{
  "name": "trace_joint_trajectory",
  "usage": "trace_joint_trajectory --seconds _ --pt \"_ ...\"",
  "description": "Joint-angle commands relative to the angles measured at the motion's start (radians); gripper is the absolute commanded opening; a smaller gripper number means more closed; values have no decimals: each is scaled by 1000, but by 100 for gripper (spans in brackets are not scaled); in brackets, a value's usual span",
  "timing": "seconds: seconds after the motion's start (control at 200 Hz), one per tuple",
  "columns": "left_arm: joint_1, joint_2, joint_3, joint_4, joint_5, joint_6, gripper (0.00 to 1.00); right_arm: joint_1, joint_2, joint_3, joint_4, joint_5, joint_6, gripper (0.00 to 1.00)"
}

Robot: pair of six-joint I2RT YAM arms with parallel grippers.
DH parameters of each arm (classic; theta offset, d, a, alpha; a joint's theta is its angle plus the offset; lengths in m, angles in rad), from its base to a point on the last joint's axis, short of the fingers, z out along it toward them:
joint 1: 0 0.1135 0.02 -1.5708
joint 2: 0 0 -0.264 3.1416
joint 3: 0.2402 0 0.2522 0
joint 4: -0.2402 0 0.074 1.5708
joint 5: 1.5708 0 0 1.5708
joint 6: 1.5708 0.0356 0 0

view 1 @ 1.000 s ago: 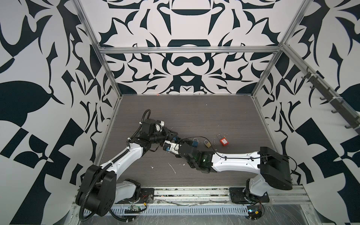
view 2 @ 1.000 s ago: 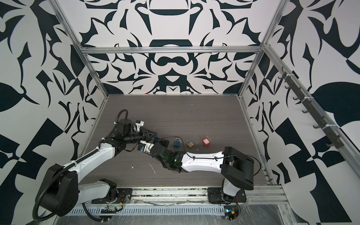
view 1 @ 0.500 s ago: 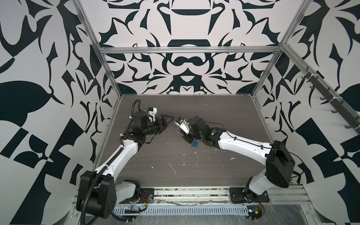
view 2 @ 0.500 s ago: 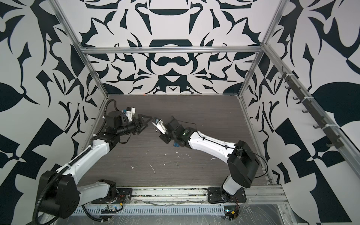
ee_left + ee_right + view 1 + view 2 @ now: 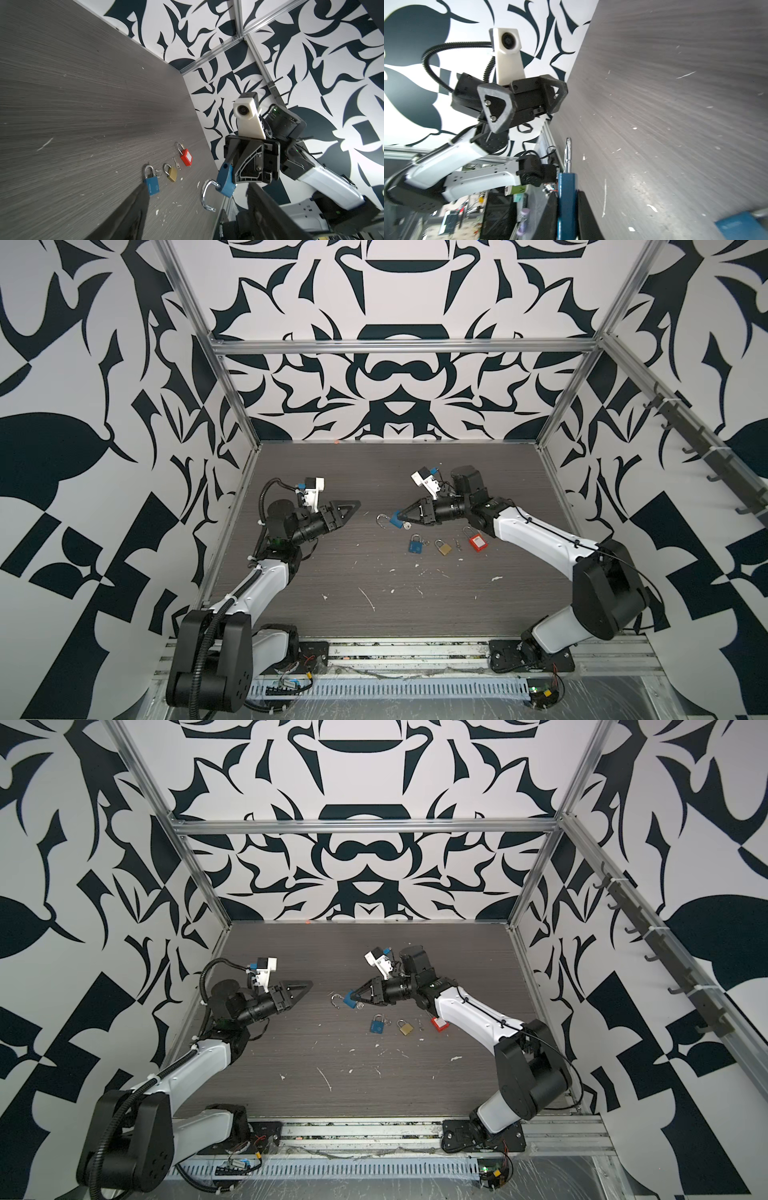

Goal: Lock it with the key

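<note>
- Top views, nearest edge first: the metal rail (image 5: 415,645) runs along the front of the worktop (image 5: 415,614). An arm base sits at each end, and the strip behind it is open but for pale flecks (image 5: 368,599).
- Mid-worktop, right of centre, a tight row lies flat: blue padlock (image 5: 414,546), brass padlock (image 5: 444,548), small key (image 5: 177,165), red padlock (image 5: 478,542). In a top view the right arm (image 5: 469,1011) covers part of the red one.
- Just past the row, the right gripper (image 5: 399,516) is clamped on the held padlock (image 5: 395,524), raised off the surface, with its shackle (image 5: 205,197) swung open.
- Facing it across an open gap, the left gripper (image 5: 352,509) stands wide and empty, and its arm is close to the left wall edge.
- Beyond both, the worktop runs bare to the back wall (image 5: 382,423).
</note>
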State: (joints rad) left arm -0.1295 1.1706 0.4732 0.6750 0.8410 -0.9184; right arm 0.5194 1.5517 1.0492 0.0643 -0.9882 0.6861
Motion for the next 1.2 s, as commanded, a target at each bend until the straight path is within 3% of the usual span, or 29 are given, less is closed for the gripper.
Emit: trace_joint_trajectory --seconds 0.0,0.28,0.62,0.68,0.725,0.825,0.905,1.02,1.13,1.195 --pt "-23 0 1 100 63 -4 74 4 2 3 177 -129 132 0" --pt "-153 59 35 92 128 16 52 4 39 12 250 -145 173 0" --pt "-157 23 27 20 101 36 25 4 53 43 189 -155 121 0" --pt "-156 25 38 1 97 46 16 4 57 44 189 -159 118 0" --pt "-156 32 42 -3 90 43 0 4 59 45 181 -159 113 0" --pt "-156 51 36 32 58 4 0 5 58 45 150 -141 86 0" --pt "-156 68 2 158 9 -110 0 3 57 59 98 -103 49 0" --pt "-159 80 -47 316 -90 -329 0 -2 30 75 -8 33 -43 34" --pt "-160 60 -49 311 -138 -414 0 -1 -45 72 -101 236 -194 56" --pt "-160 38 -39 262 -150 -420 0 9 -103 45 -98 323 -265 60"
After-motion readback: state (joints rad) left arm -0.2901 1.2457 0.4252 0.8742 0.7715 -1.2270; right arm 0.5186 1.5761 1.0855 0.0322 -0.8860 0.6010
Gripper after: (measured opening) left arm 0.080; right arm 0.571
